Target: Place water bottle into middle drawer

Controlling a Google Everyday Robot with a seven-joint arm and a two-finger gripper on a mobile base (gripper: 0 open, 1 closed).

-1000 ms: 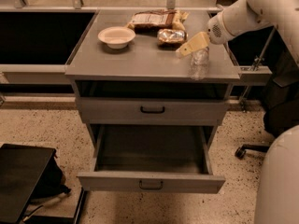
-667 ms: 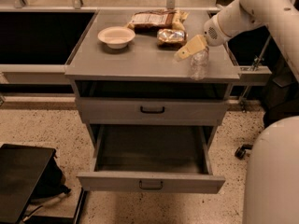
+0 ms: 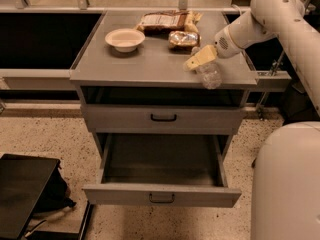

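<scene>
Grey table is seen with a bowl at left. The drawer is pulled open below the middle, and packets are set at the back. At the right front edge the gripper is laid against the bottle. The bottle lies just right of and below it, long axis slanted toward the front edge. Whether the gripper is pinching it cannot be told.

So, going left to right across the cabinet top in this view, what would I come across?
Bowl → snack packets → gripper, over the right front of the cabinet top. The water bottle overlaps the gripper, so I won't rank those two.
</scene>
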